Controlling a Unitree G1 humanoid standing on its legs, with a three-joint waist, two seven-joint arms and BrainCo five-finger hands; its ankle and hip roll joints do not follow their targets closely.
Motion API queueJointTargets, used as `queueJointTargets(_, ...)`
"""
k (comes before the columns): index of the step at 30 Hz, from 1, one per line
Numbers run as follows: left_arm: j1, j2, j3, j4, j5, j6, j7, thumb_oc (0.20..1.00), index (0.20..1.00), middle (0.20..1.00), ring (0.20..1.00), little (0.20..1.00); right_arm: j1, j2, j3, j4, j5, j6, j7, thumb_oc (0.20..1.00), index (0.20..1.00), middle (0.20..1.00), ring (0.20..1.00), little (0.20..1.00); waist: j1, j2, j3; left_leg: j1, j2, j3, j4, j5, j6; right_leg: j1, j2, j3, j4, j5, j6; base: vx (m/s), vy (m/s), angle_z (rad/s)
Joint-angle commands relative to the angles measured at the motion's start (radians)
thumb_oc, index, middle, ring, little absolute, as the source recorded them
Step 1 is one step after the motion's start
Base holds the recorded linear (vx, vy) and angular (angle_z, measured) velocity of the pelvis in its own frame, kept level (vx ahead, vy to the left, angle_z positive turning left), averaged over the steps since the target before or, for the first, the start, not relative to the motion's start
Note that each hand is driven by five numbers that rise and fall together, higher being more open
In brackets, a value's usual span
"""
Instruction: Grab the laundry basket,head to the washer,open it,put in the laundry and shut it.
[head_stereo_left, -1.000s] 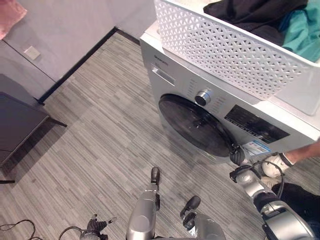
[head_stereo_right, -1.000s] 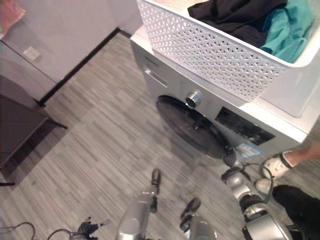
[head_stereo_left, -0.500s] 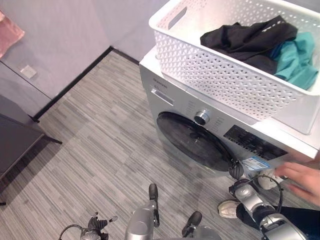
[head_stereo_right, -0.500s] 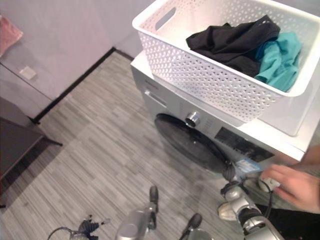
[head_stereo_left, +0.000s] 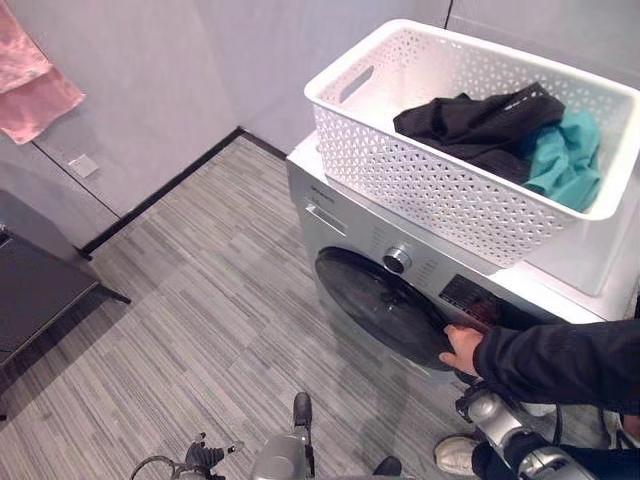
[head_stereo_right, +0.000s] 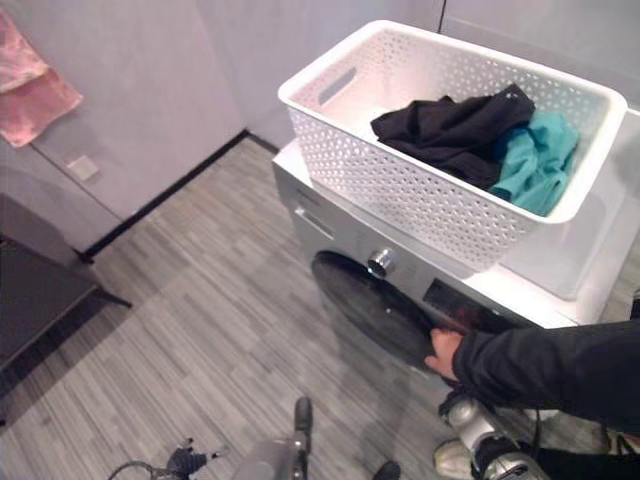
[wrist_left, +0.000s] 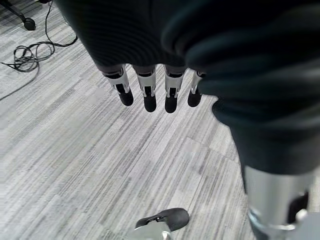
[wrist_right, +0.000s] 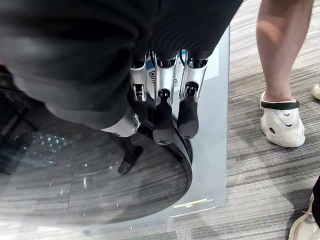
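Right wrist view is showing the right hand (wrist_right: 165, 105) hooking curled fingers over the washer door (wrist_right: 95, 170) rim; a person's hand (head_stereo_left: 463, 350) is gripping the same edge, risking a pinch; left hand (wrist_left: 150, 90) is hanging slack-fingered, holding nothing.

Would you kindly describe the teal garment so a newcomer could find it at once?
A white perforated laundry basket sits on top of the washer. The teal garment lies bunched inside it, against a black garment, and is the only brightly coloured laundry there.

Grey striped plank floor (head_stereo_left: 210, 300), pale walls (head_stereo_left: 150, 80), pink towel (head_stereo_left: 35, 85) hanging left
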Motion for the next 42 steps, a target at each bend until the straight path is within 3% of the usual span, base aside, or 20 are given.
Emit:
queueJointTargets(1,-0.018,0.029,-0.031,0.045,0.035,0.006,0.014,1.000,1.000,1.000,1.000,1.000,0.057,0.146,0.202,-0.212,-0.083,-0.105,0.213,0.200,0.200,0.200,0.200,0.200,0.036,-0.048,0.005,-0.060,0.003,-0.017,-0.011,0.029,-0.075,-0.009,-0.113,0.080,0.089,-0.023,0.068,0.04,-0.023,0.07)
queueJointTargets(12,0.004,0.026,-0.002,0.084,0.071,0.021,-0.014,1.000,1.000,1.000,1.000,1.000,0.099,0.115,0.287,-0.364,-0.064,-0.135,0.330,0.200,0.200,0.200,0.200,0.200,0.041,-0.069,-0.032,-0.042,0.020,-0.018,-0.011,0.031,-0.087,0.017,-0.096,0.089,0.069,-0.023,0.065,0.01,-0.013,0.00)
queueJointTargets(26,-0.001,0.013,-0.019,0.081,0.070,0.022,0.009,1.000,1.000,1.000,1.000,1.000,0.079,0.161,0.285,-0.294,-0.106,-0.123,0.278,0.200,0.200,0.200,0.200,0.200,0.045,-0.065,-0.046,-0.038,0.014,-0.024,-0.011,0.023,-0.082,0.022,-0.103,0.087,0.070,-0.015,0.070,0.00,0.000,0.01)
queueJointTargets(27,0.001,0.010,-0.024,0.079,0.065,0.022,0.007,1.000,1.000,1.000,1.000,1.000,0.072,0.168,0.289,-0.279,-0.116,-0.116,0.273,0.448,0.448,0.448,0.448,0.448,0.049,-0.063,-0.048,-0.036,0.011,-0.027,-0.011,0.022,-0.082,0.026,-0.106,0.082,0.070,-0.014,0.071,0.02,0.001,0.03)
queueJointTargets(28,0.004,0.011,-0.024,0.080,0.065,0.022,0.007,1.000,1.000,1.000,1.000,1.000,0.067,0.173,0.290,-0.271,-0.120,-0.113,0.272,0.900,0.900,0.900,0.900,0.900,0.051,-0.063,-0.049,-0.036,0.010,-0.028,-0.011,0.021,-0.081,0.028,-0.107,0.080,0.068,-0.015,0.071,0.00,0.000,0.00)
queueJointTargets(29,0.005,0.010,-0.022,0.080,0.063,0.023,0.010,1.000,1.000,1.000,1.000,1.000,0.061,0.176,0.289,-0.270,-0.121,-0.112,0.268,1.000,1.000,1.000,1.000,1.000,0.051,-0.062,-0.050,-0.035,0.008,-0.030,-0.011,0.022,-0.081,0.030,-0.107,0.081,0.067,-0.016,0.071,0.00,-0.006,0.05)
queueJointTargets(34,0.021,0.008,-0.022,0.081,0.060,0.025,0.010,1.000,1.000,1.000,1.000,1.000,0.050,0.183,0.280,-0.248,-0.111,-0.102,0.264,1.000,1.000,1.000,1.000,1.000,0.059,-0.055,-0.057,-0.028,0.003,-0.037,-0.011,0.019,-0.075,0.039,-0.110,0.082,0.058,-0.012,0.073,-0.02,0.008,0.03)
queueJointTargets(37,0.030,0.018,-0.020,0.069,0.042,0.022,0.010,1.000,1.000,1.000,1.000,1.000,0.040,0.173,0.246,-0.227,-0.088,-0.091,0.244,1.000,1.000,1.000,1.000,1.000,0.056,-0.034,-0.046,-0.043,0.002,-0.053,-0.011,0.059,-0.066,0.024,-0.075,0.137,0.063,-0.027,0.039,-0.07,-0.006,0.08)
queueJointTargets(42,0.059,0.020,-0.012,0.013,-0.007,0.005,0.012,1.000,1.000,1.000,1.000,1.000,0.013,0.166,0.219,-0.193,-0.079,-0.082,0.226,1.000,1.000,1.000,1.000,1.000,0.081,-0.010,-0.041,-0.039,0.007,-0.062,-0.011,0.076,-0.072,0.037,-0.059,0.123,0.074,-0.056,0.023,-0.04,-0.043,0.16)
